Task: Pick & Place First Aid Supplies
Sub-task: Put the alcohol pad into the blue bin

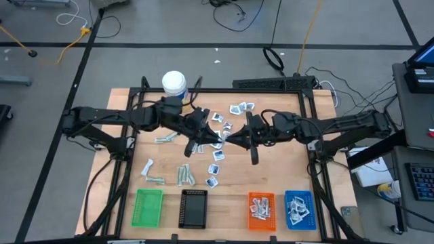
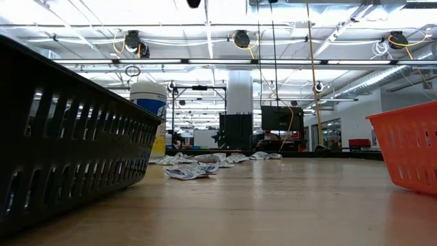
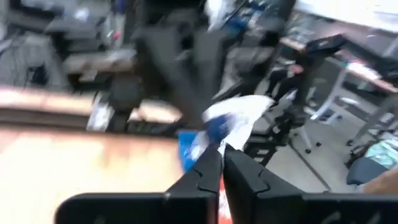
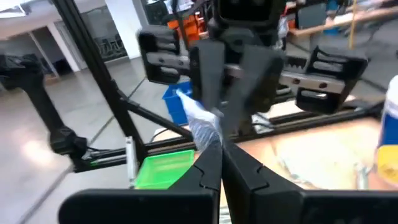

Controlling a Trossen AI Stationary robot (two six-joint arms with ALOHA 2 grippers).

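Observation:
Both grippers meet above the middle of the table. My left gripper [image 1: 215, 139] and my right gripper [image 1: 232, 139] point at each other, each shut on the same white-and-blue sachet [image 1: 223, 141]. The sachet shows at my left gripper's tips [image 3: 221, 149] and at my right gripper's tips [image 4: 219, 146]. Loose sachets [image 1: 227, 116] lie flat on the table's far middle. Grey-green strips [image 1: 184, 175] lie nearer the left. The low view shows the loose sachets [image 2: 188, 171] but neither gripper. My left gripper pinches one end of the sachet [image 3: 217, 127] between its two fingers, coming roughly level from the table's left. The sachet is lifted clear of the table. My right gripper pinches the opposite end of the sachet [image 4: 208, 134] between its two fingers, coming roughly level from the table's right. The sachet spans the short gap between the two grippers, crumpled.
Four trays stand along the near edge: green [image 1: 148, 207], black [image 1: 194, 208], orange [image 1: 261, 208] with packets in it, and blue [image 1: 300, 208] with packets in it. A white bottle [image 1: 174, 85] stands at the far left. Sachets and grey-green strips lie between the grippers and the trays.

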